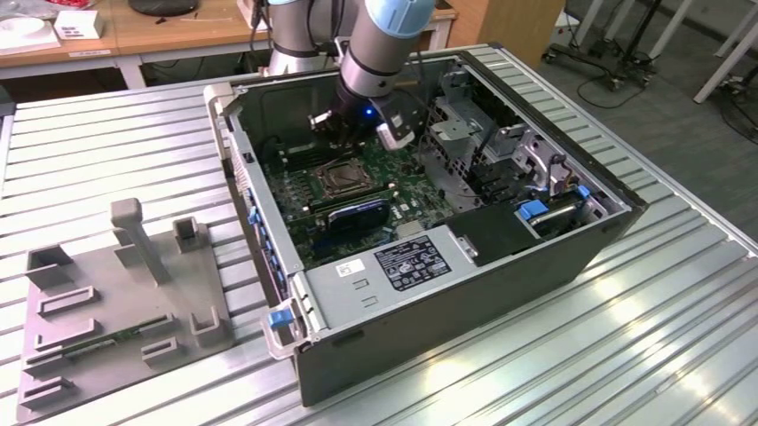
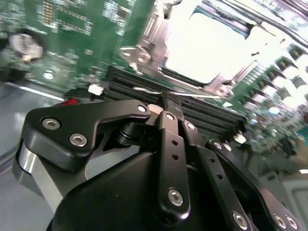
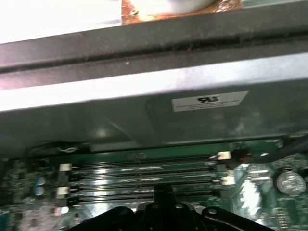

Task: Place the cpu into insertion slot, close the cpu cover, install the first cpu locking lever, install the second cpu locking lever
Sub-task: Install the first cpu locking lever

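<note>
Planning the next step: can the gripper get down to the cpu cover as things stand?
Probably yes. The gripper hangs inside the open case, beside the cpu cover, with only memory slots between them and nothing over it.

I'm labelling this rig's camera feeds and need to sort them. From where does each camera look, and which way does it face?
Exterior view: off the arm, above the slatted metal table, looking down into the open black computer case; the grey arm shows.
Second wrist view: on the arm, behind the black gripper, facing the silvery square cpu cover.
First wrist view: on the arm, facing the case's grey inner wall; the gripper's tip shows.
Both wrist views share the long black memory slots.
</note>
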Controlling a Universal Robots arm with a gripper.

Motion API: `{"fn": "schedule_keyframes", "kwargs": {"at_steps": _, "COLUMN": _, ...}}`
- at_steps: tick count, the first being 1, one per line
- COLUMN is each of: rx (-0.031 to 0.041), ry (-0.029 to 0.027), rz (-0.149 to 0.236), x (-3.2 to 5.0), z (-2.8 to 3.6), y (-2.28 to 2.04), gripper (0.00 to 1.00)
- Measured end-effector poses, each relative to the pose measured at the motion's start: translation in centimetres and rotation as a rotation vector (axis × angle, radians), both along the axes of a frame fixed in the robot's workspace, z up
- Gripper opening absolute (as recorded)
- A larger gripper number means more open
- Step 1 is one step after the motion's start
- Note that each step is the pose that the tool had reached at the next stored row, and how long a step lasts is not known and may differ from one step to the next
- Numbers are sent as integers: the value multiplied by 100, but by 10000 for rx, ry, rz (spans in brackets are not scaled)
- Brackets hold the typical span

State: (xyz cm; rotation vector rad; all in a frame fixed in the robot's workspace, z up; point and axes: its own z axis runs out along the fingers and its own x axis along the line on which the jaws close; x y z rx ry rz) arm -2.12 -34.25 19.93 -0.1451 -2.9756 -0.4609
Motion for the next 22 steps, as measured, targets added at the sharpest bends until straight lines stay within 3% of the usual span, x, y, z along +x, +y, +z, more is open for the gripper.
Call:
{"fn": "schedule_keyframes", "kwargs": {"at_steps": 6, "rx": -2, "ry": 74, "rz": -1, "x": 0, "z": 1, "y": 0, "gripper": 11}}
{"fn": "schedule_keyframes", "kwargs": {"at_steps": 22, "rx": -1, "ry": 75, "rz": -1, "x": 42, "z": -12, "y": 0, "gripper": 11}}
